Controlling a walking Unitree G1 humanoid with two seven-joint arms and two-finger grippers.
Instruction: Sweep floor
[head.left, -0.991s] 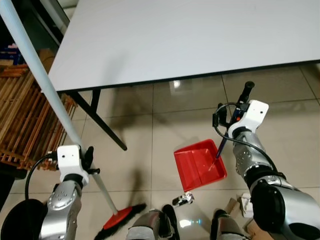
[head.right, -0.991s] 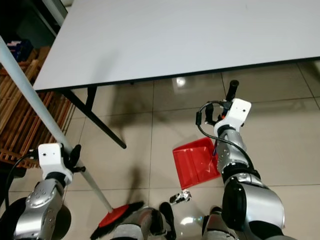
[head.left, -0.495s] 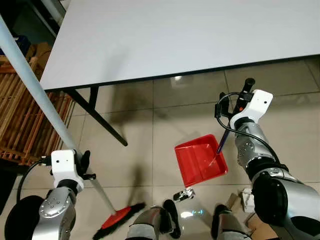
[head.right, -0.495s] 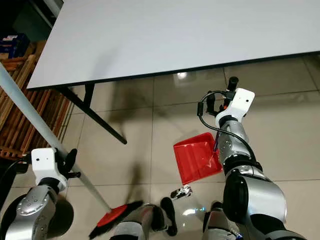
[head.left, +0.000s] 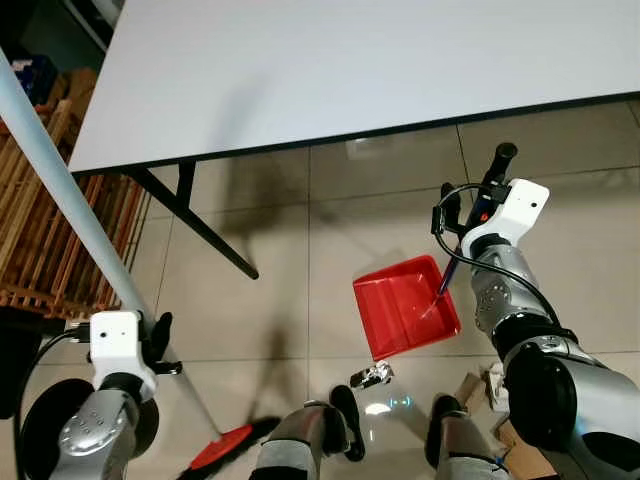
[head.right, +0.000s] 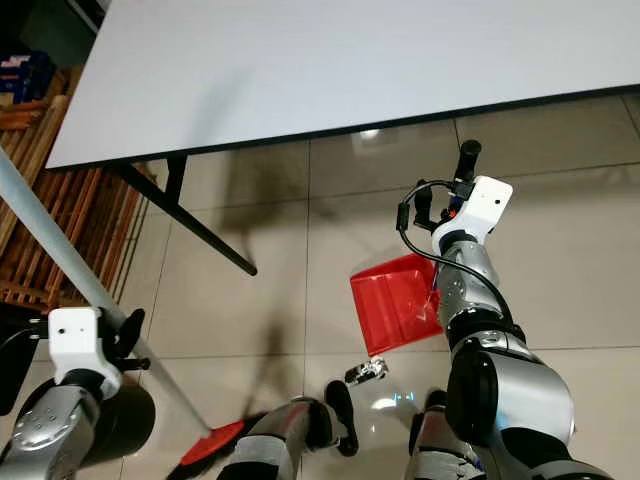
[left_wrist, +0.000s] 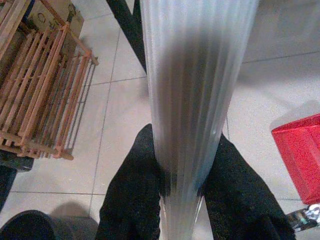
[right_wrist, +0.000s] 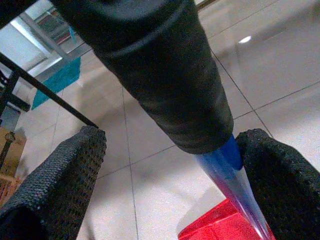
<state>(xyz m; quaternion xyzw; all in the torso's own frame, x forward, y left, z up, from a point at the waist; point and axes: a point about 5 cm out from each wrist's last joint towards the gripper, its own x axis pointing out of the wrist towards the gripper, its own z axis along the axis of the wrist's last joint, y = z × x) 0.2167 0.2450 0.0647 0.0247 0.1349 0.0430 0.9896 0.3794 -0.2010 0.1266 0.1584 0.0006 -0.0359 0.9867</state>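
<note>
My left gripper (head.left: 152, 343) is shut on the pale blue-grey broom pole (head.left: 60, 190), which slants up to the far left. In the left wrist view its fingers (left_wrist: 135, 200) clamp the ribbed pole (left_wrist: 195, 90). The red broom head (head.left: 222, 447) with black bristles lies on the tiles by my left foot. My right gripper (head.left: 462, 213) is open around the black-gripped blue handle (right_wrist: 165, 85) of the red dustpan (head.left: 405, 305), which rests on the floor ahead of my feet. A small shiny scrap of litter (head.left: 372, 375) lies just in front of the pan's near edge.
A white table (head.left: 350, 70) spans the far side, with a black slanted leg (head.left: 210, 235) reaching the floor at left. A wooden slatted rack (head.left: 40, 230) stands at far left. Cardboard and paper scraps (head.left: 490, 385) lie by my right foot.
The view has shifted slightly. My left gripper and the pole have sunk lower in the picture, and the broom head has slid a little nearer and leftward. The dustpan and right gripper hold their place.
</note>
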